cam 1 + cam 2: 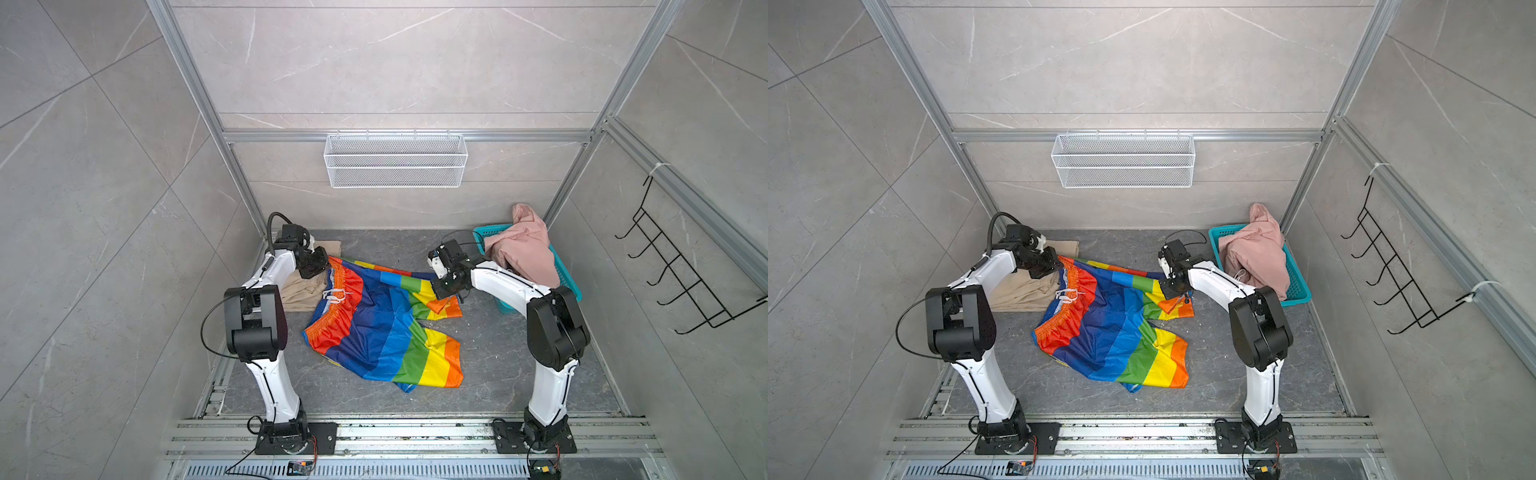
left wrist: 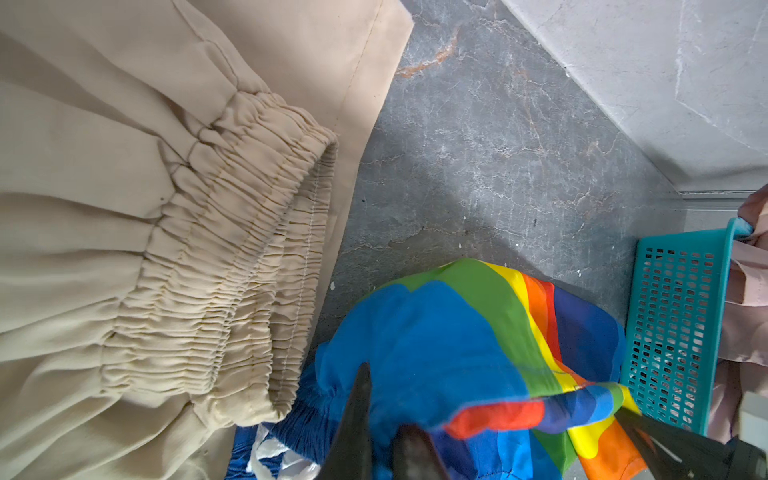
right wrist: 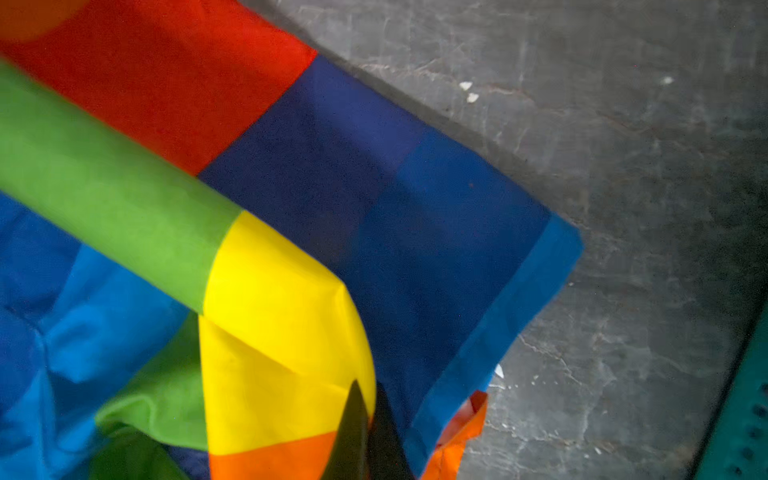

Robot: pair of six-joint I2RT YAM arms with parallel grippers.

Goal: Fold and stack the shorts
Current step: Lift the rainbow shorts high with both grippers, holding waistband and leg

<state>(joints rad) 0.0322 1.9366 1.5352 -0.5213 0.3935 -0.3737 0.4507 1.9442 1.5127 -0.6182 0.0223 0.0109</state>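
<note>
My left gripper (image 1: 323, 269) has its fingers (image 2: 355, 415) pinching the far end of the waistband of the rainbow shorts (image 1: 374, 332), at their eleven o'clock. My right gripper (image 1: 441, 292) has its fingers (image 3: 353, 432) pressed together on the yellow-and-orange leg hem at their two o'clock, and the rest sprawls on the floor (image 1: 498, 365) between the arms. Both top views show the beige shorts (image 1: 297, 293) touching them at ten o'clock and the pink shorts (image 1: 524, 249) heaped in the teal basket (image 1: 570, 286) at two o'clock; only the left wrist view shows the beige gathered waistband closely.
</note>
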